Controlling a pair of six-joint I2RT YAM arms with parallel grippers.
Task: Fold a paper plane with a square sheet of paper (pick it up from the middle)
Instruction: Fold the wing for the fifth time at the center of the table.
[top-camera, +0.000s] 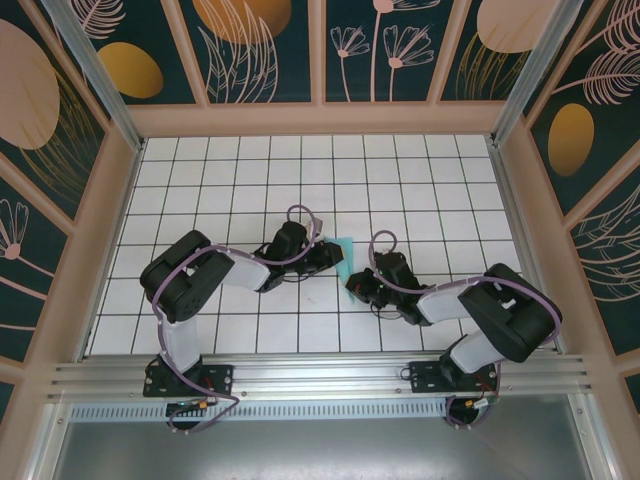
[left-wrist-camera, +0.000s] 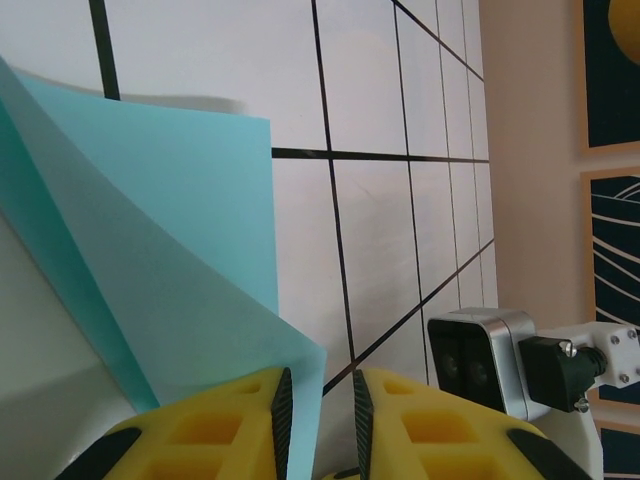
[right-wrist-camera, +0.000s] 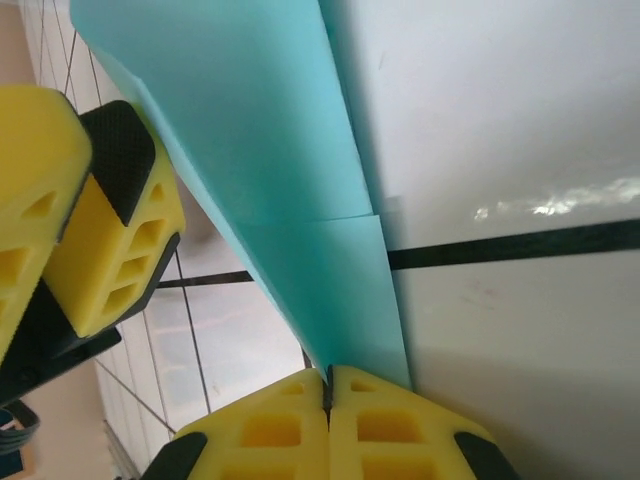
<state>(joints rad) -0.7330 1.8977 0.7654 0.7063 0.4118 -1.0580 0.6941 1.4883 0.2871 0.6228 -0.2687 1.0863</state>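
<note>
The right claw (right-wrist-camera: 328, 385) is shut tight. Its two yellow tips press together with no gap, and they pinch the bottom point of the blue paper (right-wrist-camera: 280, 150). From that pinch the paper rises like a long thin wedge and gets wider toward the top. A straight edge runs across it partway up, where one layer lies over another.

The left claw (left-wrist-camera: 320, 400) is open just a little. There is a thin gap between its yellow tips. One corner of the paper dips into that gap and lies against one black pad. A sliver of white shows next to the other pad, so this claw is not squeezing the paper.

Seen from the left claw, the paper is folded. A paler flap lies over a deeper blue layer, and it throws a soft shadow on the worktop (top-camera: 400, 180).

From above, the paper (top-camera: 346, 258) is a slim blue strip right between the two claws, near the middle of the worktop. The left claw is just beside its upper end and the right claw is at its lower end.

The worktop is white, with black lines that make squares. The silver and black camera box (left-wrist-camera: 480, 365) on the other arm sits close by. Dark walls (top-camera: 260, 50) with leaf and flower pictures stand all around.
</note>
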